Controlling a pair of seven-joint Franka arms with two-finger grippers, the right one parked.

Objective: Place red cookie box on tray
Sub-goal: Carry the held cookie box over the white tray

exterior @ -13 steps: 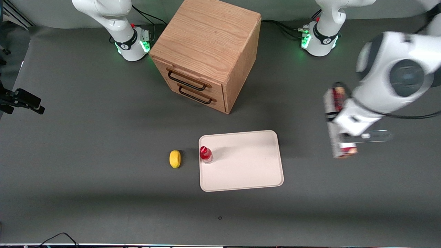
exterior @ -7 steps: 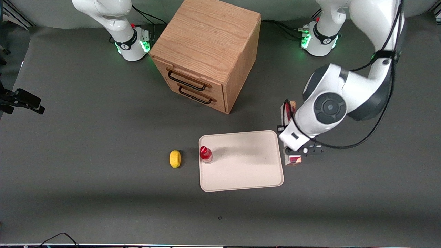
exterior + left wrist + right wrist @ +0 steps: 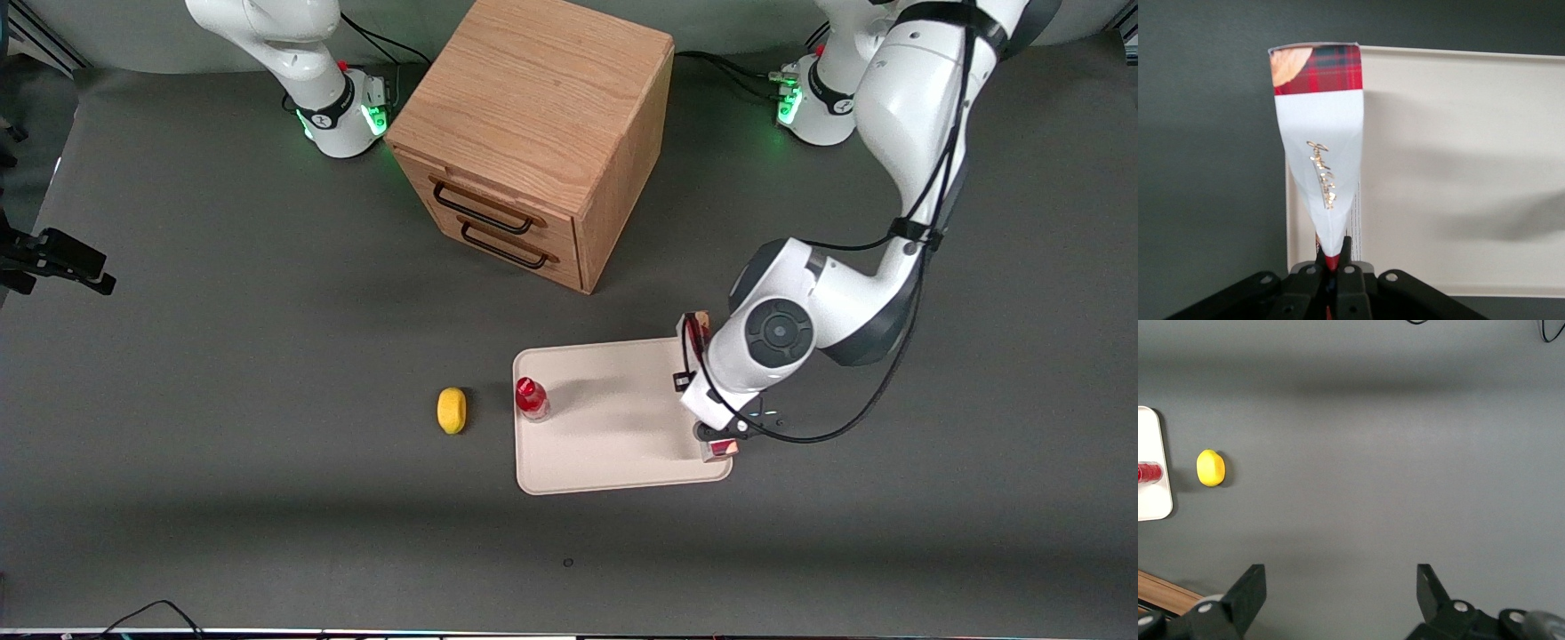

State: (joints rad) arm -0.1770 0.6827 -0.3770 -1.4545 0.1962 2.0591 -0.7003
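Note:
The red cookie box (image 3: pixel 1321 147) is a long thin carton with a white panel and a red tartan end. My left gripper (image 3: pixel 1336 252) is shut on its narrow edge. In the front view the gripper (image 3: pixel 716 434) sits under the white wrist, and the box's ends (image 3: pixel 694 327) stick out on both sides. The box hangs lengthwise along the short edge of the cream tray (image 3: pixel 622 462) that lies toward the working arm's end, partly over the tray (image 3: pixel 1458 167) and partly over the table. I cannot tell whether it touches the tray.
A small red-capped bottle (image 3: pixel 532 398) stands on the tray's edge toward the parked arm's end, with a yellow lemon-like object (image 3: pixel 452 410) beside it on the grey table. The wooden drawer cabinet (image 3: pixel 533 133) stands farther from the front camera than the tray.
The left arm has carried the box from the working arm's end of the table to the tray's edge. The box now hangs partly over the tray. The bottle and the yellow object have not moved.

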